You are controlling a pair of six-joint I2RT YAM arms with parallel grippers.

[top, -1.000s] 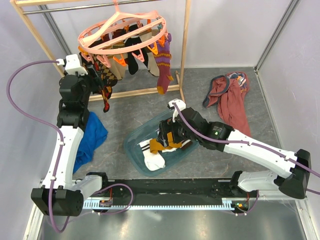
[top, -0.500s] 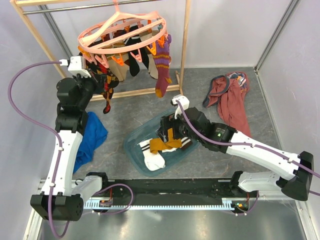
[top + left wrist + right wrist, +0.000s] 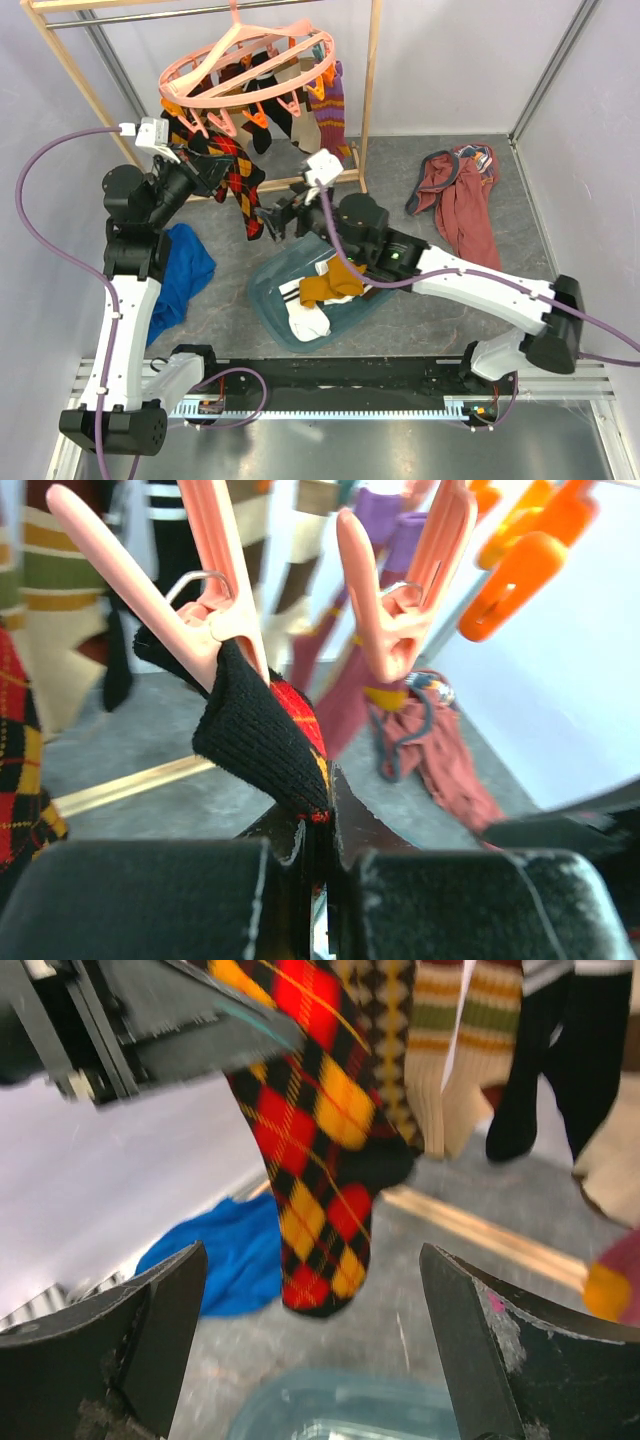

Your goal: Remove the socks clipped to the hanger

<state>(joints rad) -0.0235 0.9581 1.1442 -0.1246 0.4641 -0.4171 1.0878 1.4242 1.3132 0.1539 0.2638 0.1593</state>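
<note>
**Inspector:** Left side?

**Assistant:** The left gripper [image 3: 318, 860] has its jaws clamped on the argyle sock [image 3: 262, 730], just below the pink clip [image 3: 215, 620] that pinches the cuff.

**Inspector:** Hanger?

**Assistant:** The hanger [image 3: 245, 60] hangs tilted from the wooden rack [image 3: 372, 80], with more socks dangling from its clips.

**Inspector:** Right side?

**Assistant:** The right gripper [image 3: 315, 1340] has its jaws wide apart and holds nothing. It faces the argyle foot, over the far rim of the teal bin [image 3: 262, 300]. A mustard sock [image 3: 325, 285] and a white sock [image 3: 305, 320] lie inside the bin.
</note>
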